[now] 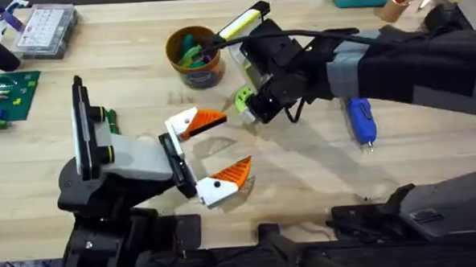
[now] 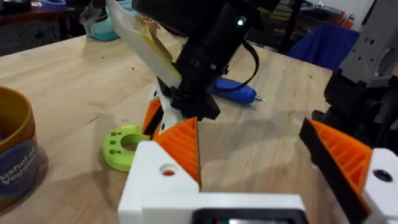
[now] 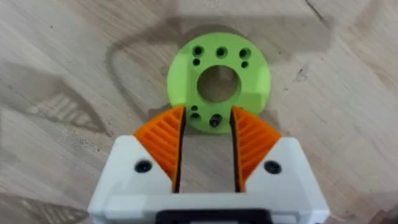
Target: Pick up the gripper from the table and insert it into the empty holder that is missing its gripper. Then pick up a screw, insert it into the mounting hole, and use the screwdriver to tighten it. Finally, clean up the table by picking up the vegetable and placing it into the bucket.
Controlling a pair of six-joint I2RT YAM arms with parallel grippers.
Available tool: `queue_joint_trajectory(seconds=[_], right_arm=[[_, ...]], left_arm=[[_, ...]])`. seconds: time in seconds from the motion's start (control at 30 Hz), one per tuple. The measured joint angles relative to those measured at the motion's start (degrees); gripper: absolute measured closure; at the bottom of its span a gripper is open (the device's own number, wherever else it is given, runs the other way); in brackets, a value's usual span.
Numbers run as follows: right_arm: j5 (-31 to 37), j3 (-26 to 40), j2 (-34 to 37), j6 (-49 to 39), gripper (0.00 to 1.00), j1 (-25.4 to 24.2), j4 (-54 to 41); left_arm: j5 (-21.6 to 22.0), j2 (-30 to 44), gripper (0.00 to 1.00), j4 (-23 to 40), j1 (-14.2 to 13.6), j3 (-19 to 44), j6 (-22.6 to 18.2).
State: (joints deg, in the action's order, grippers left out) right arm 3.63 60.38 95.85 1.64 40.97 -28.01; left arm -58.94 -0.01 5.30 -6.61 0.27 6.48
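Observation:
The plastic part, a lime-green ring with a centre hole, lies flat on the wood just right of the bucket [image 1: 193, 55]. My right gripper [image 3: 208, 118] hovers straight over it, open by a narrow gap, and its orange pads [image 3: 165, 140] overlap the ring's near edge. In the overhead view the right wrist covers most of the ring [image 1: 241, 98]. My left gripper [image 1: 214, 148] stands wide open and empty near the table's front, facing the ring [image 2: 124, 146]. The blue screwdriver [image 1: 360, 120] lies to the right. The loose gripper, holder and screw are out of view.
The bucket [image 2: 15, 149] has green pieces inside. A yellow and white part [image 1: 245, 24] stands behind the right wrist. A clear parts box [image 1: 47, 29] and a green toy-brick baseplate [image 1: 7, 94] sit at the far left. Clutter lines the back right edge.

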Motion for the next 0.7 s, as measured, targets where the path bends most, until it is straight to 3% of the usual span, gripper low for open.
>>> queue_joint_trajectory(seconds=[0.13,0.27,0.7], right_arm=[[0.1,0.0,0.0,-0.1,0.713,0.0,0.3],[0.1,0.0,0.0,0.0,0.768,0.0,-0.1],[0.0,0.5,0.2,0.0,0.804,0.0,-2.0]], left_arm=[[0.0,0.0,0.015,0.0,0.0,0.0,0.0],[0.0,0.0,0.014,0.0,0.0,0.0,0.0],[0.0,0.0,0.013,0.0,0.0,0.0,0.0]])
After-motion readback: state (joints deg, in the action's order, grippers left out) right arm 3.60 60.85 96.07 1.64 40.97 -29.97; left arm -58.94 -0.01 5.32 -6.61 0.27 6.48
